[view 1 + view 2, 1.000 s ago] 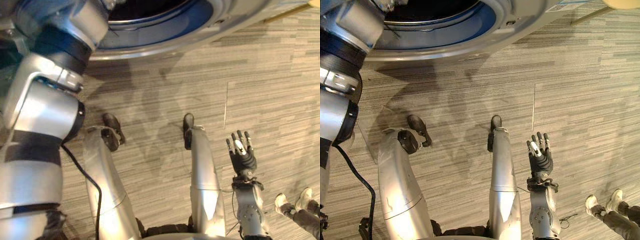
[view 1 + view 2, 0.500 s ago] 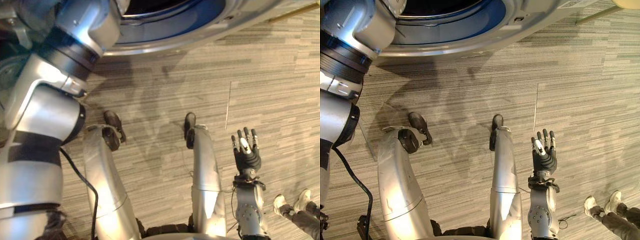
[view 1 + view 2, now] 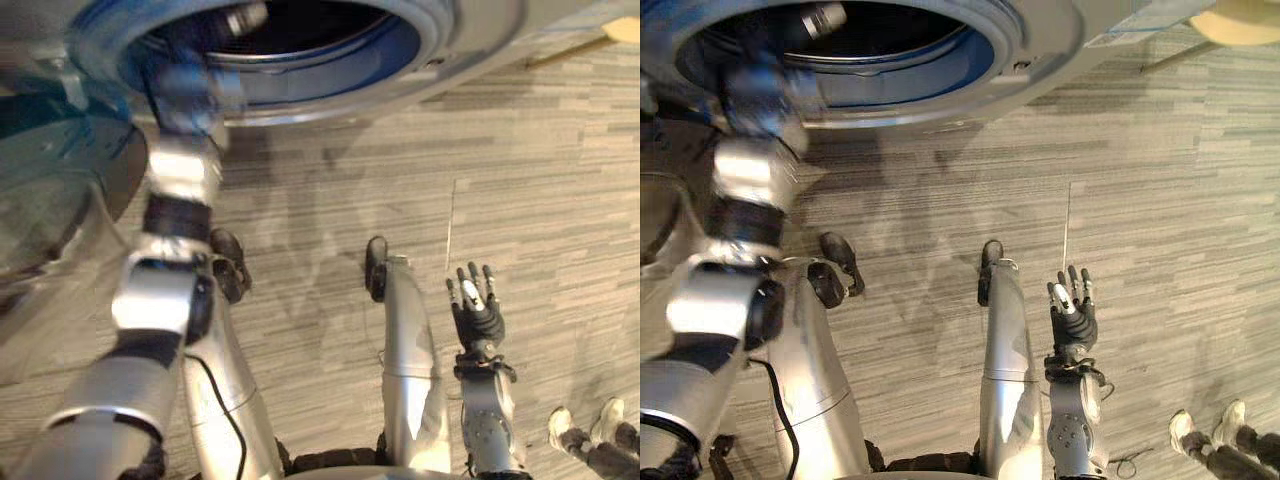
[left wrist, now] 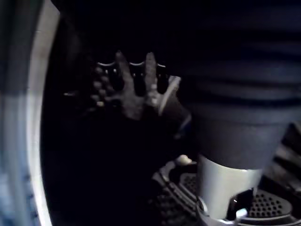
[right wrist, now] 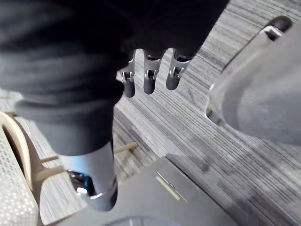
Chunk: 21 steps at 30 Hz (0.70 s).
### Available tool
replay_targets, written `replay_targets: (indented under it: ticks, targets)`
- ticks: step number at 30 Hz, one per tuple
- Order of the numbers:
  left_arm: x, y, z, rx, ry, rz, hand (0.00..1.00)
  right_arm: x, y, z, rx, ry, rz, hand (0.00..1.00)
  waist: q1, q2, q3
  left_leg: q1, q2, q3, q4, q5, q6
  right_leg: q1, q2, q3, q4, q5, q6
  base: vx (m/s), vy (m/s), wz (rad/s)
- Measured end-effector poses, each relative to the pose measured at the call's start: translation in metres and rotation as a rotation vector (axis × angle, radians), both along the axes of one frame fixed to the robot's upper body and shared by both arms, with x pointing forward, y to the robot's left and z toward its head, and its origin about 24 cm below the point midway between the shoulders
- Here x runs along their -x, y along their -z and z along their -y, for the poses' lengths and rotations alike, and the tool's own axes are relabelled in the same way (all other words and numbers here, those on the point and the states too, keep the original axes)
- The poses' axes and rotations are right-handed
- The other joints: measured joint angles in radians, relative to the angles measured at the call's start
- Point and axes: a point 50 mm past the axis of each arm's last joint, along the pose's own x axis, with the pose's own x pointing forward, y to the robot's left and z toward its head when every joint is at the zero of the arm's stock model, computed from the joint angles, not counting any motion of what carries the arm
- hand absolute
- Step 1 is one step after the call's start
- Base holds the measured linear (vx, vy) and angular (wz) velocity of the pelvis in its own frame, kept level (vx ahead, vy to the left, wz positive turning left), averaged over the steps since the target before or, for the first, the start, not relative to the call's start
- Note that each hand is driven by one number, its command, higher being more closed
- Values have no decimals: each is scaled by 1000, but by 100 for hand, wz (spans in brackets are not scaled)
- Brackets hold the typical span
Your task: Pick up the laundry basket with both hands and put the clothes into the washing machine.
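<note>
The washing machine's round opening, ringed in blue, lies at the top of both eye views with its dark drum behind. My left arm reaches into that opening, and my left hand is blurred at the rim. In the left wrist view my left hand shows dimly inside the dark perforated drum, fingers straight, with a small pale patch beside them. My right hand hangs open over the striped floor at the lower right, holding nothing. A beige stool seat peeks in at the upper right.
The machine's clear door stands swung open at the left. A person's shoes are at the lower right corner. Grey striped carpet spreads to the right. The right wrist view shows the stool's beige side and the machine's grey front.
My left arm has stretched out, carrying the hand into the drum opening. The view has shifted a little. My right hand stays open in about the same place.
</note>
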Motion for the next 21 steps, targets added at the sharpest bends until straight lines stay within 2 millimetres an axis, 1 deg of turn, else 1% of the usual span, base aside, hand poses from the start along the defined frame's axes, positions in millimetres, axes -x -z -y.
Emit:
replay_targets:
  ticks: [1, 2, 4, 5, 6, 7, 8, 9, 10, 11, 12, 13, 14, 15, 16, 17, 18, 19, 21]
  targets:
    - [2, 26, 7, 40, 24, -37, 0, -1, 0, -4, 5, -16, -1, 0, 9, 0, 0, 18, -5, -3, -7, 4, -7, 14, -6, -6, 11, -13, -4, 12, -113, 32]
    - [3, 39, 11, 57, 33, -59, 0, -2, 0, -6, 4, -22, -1, 0, 12, 0, 0, 28, -12, -6, -12, 6, -11, 23, -12, -12, 18, -19, -10, 24, -145, 41]
    - [14, 91, 27, 127, 62, -148, 0, -4, -2, -6, 21, -12, -8, 0, 30, 5, -2, 80, -25, -14, -41, 14, -24, 72, -26, -28, 25, -37, -27, 28, -134, 40]
    - [17, 105, 30, 144, 66, -180, 0, -4, -2, -5, 25, -9, -8, 0, 31, 9, -4, 97, -35, -16, -49, 17, -29, 86, -33, -33, 26, -44, -31, 26, -114, 48]
    - [25, 136, 37, 176, 82, -260, 0, -4, -2, -3, 32, 9, -16, 0, 29, 30, -15, 122, -52, -30, -64, 22, -36, 120, -46, -48, 27, -58, -35, 24, -86, 45]
    - [30, 150, 41, 196, 88, -299, 0, -4, -2, -3, 32, 13, -19, 0, 34, 37, -19, 141, -55, -30, -72, 22, -38, 136, -53, -52, 29, -63, -40, 37, -116, 53]
    - [41, 179, 49, 219, 100, -379, 0, -4, -2, -2, 39, 20, -25, 0, 47, 42, -22, 190, -71, -25, -95, 25, -41, 172, -67, -52, 33, -77, -45, 42, -121, 44]
    - [50, 199, 55, 223, 110, -438, 0, -3, -1, -2, 41, 27, -36, 0, 54, 52, -28, 221, -85, -24, -113, 28, -46, 200, -76, -55, 33, -87, -48, 50, -154, 53]
    - [61, 219, 59, 223, 112, -499, 0, -3, 1, -1, 44, 34, -48, 0, 54, 69, -37, 252, -92, -27, -133, 33, -54, 231, -90, -68, 29, -96, -54, 53, -152, 62]
    - [78, 246, 61, 217, 108, -579, 0, -2, 6, -1, 51, 40, -76, 0, 60, 75, -40, 321, -117, -22, -179, 51, -60, 290, -109, -77, 20, -108, -57, 52, -158, 60]
    - [86, 259, 59, 212, 101, -620, 0, -1, 11, 0, 55, 43, -99, 0, 63, 78, -44, 360, -128, -21, -212, 63, -68, 325, -119, -86, 8, -112, -60, 35, -106, 51]
    - [92, 267, 58, 215, 93, -648, 0, -1, 15, 0, 57, 47, -118, 0, 62, 82, -51, 382, -134, -24, -233, 71, -72, 348, -125, -98, -2, -114, -63, 33, -143, 55]
    - [104, 286, 54, 198, 73, -715, 0, 3, 26, 4, 60, 71, -177, 0, 62, 87, -71, 441, -152, -33, -298, 99, -81, 406, -142, -126, -31, -117, -69, 26, -118, 52]
    - [109, 294, 52, 192, 64, -746, 0, 5, 31, 7, 60, 83, -203, 0, 63, 88, -81, 466, -157, -34, -324, 110, -84, 430, -147, -134, -43, -117, -69, 47, -173, 58]
    - [117, 308, 49, 178, 54, -799, 0, 9, 42, 12, 58, 105, -257, 0, 72, 89, -94, 528, -164, -34, -376, 131, -92, 491, -157, -156, -74, -116, -71, 45, -112, 35]
    - [123, 316, 46, 166, 48, -832, 0, 13, 48, 15, 57, 117, -287, 0, 75, 87, -100, 565, -171, -35, -405, 139, -97, 526, -163, -164, -92, -115, -72, 76, -151, 41]
    - [136, 332, 43, 135, 38, -898, 0, 22, 64, 19, 53, 135, -362, 0, 76, 89, -130, 632, -178, -34, -468, 161, -100, 593, -173, -187, -137, -110, -81, 75, -113, 33]
    - [145, 342, 40, 123, 33, -940, 0, 29, 77, 20, 49, 140, -425, 0, 77, 89, -161, 675, -181, -34, -519, 177, -104, 636, -174, -205, -180, -103, -90, 113, -115, 37]
    - [173, 369, 29, 92, 14, -1063, 0, 56, 111, 21, 43, 147, -607, 0, 78, 88, -238, 808, -190, -37, -675, 228, -106, 771, -179, -258, -303, -74, -96, 126, -72, 34]
